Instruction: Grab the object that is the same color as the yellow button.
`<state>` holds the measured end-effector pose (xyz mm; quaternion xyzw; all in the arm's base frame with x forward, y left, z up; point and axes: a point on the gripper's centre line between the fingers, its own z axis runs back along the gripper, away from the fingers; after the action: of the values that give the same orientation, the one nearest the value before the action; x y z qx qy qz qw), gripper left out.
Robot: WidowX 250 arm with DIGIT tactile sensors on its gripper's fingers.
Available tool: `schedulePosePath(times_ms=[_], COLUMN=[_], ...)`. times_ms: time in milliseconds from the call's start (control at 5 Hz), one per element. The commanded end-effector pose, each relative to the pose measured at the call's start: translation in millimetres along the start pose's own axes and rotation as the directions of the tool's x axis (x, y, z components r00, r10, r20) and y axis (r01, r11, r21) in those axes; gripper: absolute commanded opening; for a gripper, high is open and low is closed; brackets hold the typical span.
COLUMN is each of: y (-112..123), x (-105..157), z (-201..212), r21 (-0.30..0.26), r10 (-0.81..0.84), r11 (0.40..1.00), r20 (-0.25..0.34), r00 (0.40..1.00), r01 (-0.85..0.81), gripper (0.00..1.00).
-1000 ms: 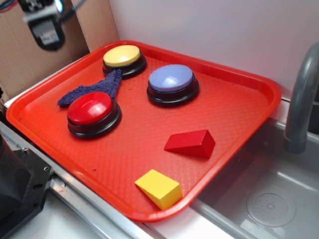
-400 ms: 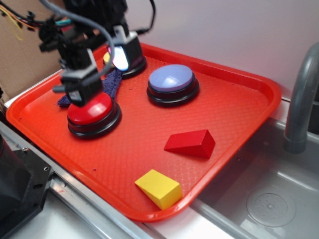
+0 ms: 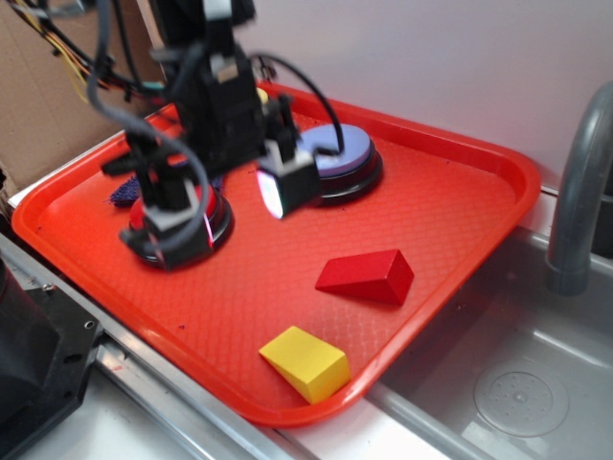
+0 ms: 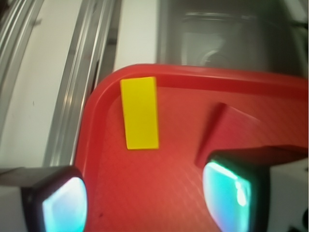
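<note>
The yellow block (image 3: 306, 363) lies flat on the red tray (image 3: 460, 206), right by the tray's near edge, close to the rounded corner beside the sink (image 3: 522, 393). In the wrist view the yellow block (image 4: 140, 112) looks like a long strip. Its long side runs up and down in that picture, and it sits a little left of the middle, ahead of the claw.

The red block (image 3: 367, 275) is its nearest neighbor, a bit farther in on the tray and not touching it.

The gripper (image 3: 230, 220) hangs over the middle of the tray, near the red button (image 3: 213, 213) and the pale blue button (image 3: 347, 158). It is well apart from the yellow block. Its two fingers are spread wide, with nothing between them. In the wrist view one finger (image 4: 60, 203) is at the left and the other at the right, so the gap between them runs across the block's short side.

I think the claw must go forward toward the tray's near edge and a little to the left, then down. The fingers look lined up to close on the block's two long sides. The tray's rim is very close to the block, so one finger could bump it.
</note>
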<state>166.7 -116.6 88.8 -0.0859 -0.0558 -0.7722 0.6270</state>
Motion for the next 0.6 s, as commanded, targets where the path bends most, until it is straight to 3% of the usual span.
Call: schedulePosePath(times_ms=[0, 400], y=[-8.0, -5.7], x=[11.4, 23.8], z=[-36.4, -61.5], r21=[0.066, 0.075], r10=[-0.068, -0.076], r11=[0.995, 0.994], r20=[-0.050, -0.062], r00=[0.996, 0.995], r01=[0.071, 0.080], gripper=[1.00, 1.00])
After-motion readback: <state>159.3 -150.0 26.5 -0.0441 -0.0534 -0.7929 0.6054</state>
